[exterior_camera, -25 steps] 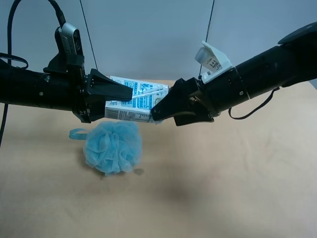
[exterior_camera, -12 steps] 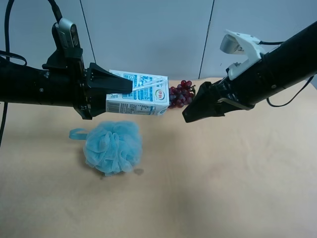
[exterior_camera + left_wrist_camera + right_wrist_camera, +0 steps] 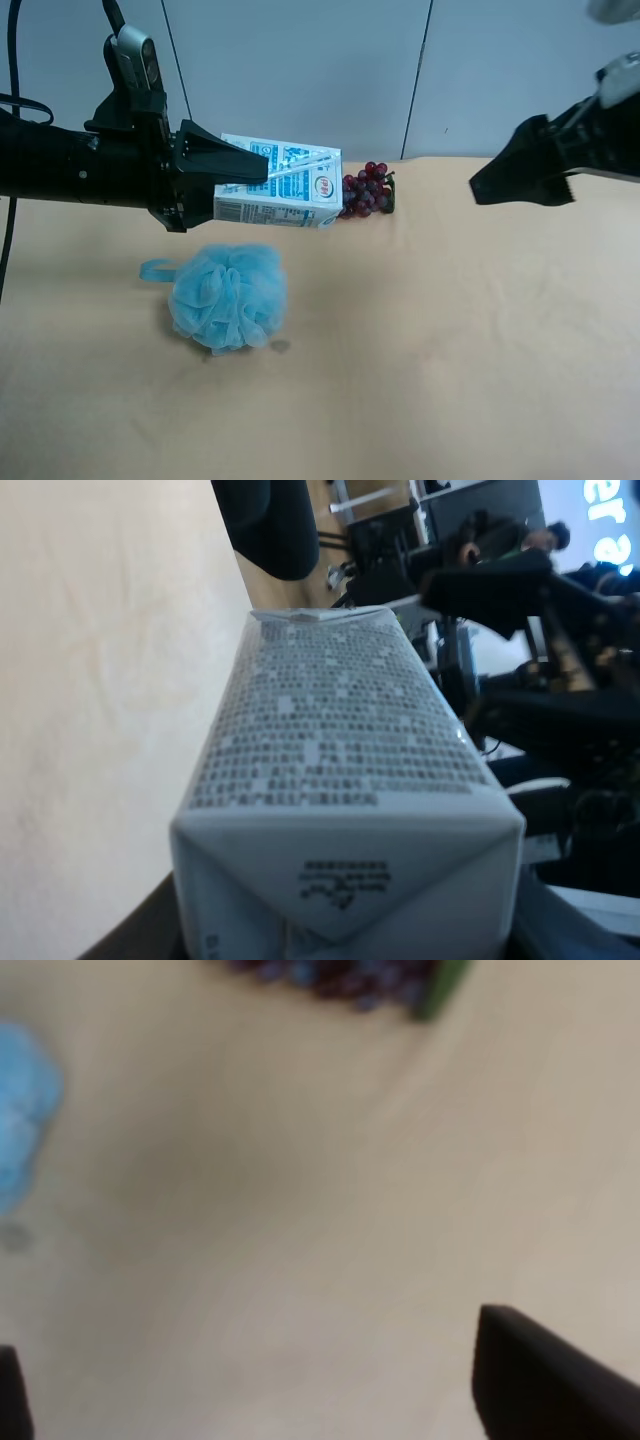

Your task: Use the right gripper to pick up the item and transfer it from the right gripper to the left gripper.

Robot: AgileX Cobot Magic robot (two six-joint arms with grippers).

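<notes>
Carton lies on its side in the air, clamped at one end between the closed fingers of the left gripper, above the far part of the worktop and clear of its surface. Its free end points toward the grape bunch, which sits by the worktop's far edge. The blue bath sponge rests on the worktop nearer than the carton and just below it. The right gripper hangs well apart, toward the worktop's edge at the exterior high view's right, its fingers spread wide with nothing between them
</notes>
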